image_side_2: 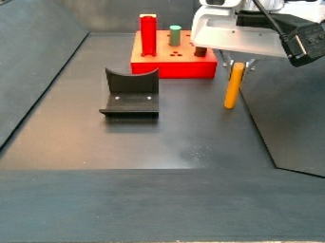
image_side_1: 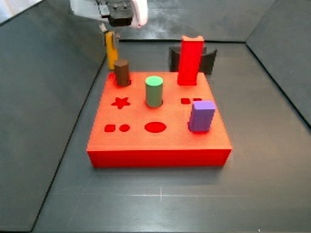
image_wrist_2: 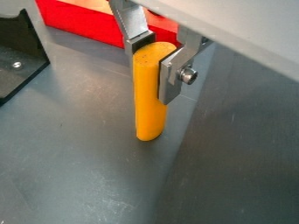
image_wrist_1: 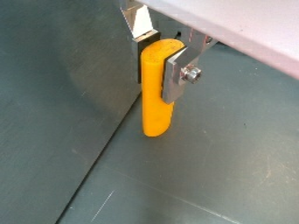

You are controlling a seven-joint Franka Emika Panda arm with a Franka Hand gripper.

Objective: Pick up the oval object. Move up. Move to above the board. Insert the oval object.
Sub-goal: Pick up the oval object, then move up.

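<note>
The oval object (image_wrist_1: 155,101) (image_wrist_2: 147,105) is a slim yellow-orange peg, held upright. My gripper (image_wrist_1: 158,57) (image_wrist_2: 156,57) is shut on its upper end, one silver finger on each side, and most of the peg hangs below the fingers. In both side views the gripper (image_side_1: 112,35) (image_side_2: 237,63) and the peg (image_side_1: 111,47) (image_side_2: 233,87) stand over the grey floor beside the board, not over it. The board (image_side_1: 158,136) (image_side_2: 180,66) (image_wrist_2: 79,22) is a flat red slab with star, round and square holes. I cannot tell whether the peg's lower end touches the floor.
On the board stand a brown cylinder (image_side_1: 123,73), a green cylinder (image_side_1: 155,92) (image_side_2: 176,36), a tall red block (image_side_1: 191,60) (image_side_2: 148,33) and a purple block (image_side_1: 202,116). The dark fixture (image_side_2: 128,92) (image_wrist_2: 17,52) sits on the floor. Grey walls enclose the workspace.
</note>
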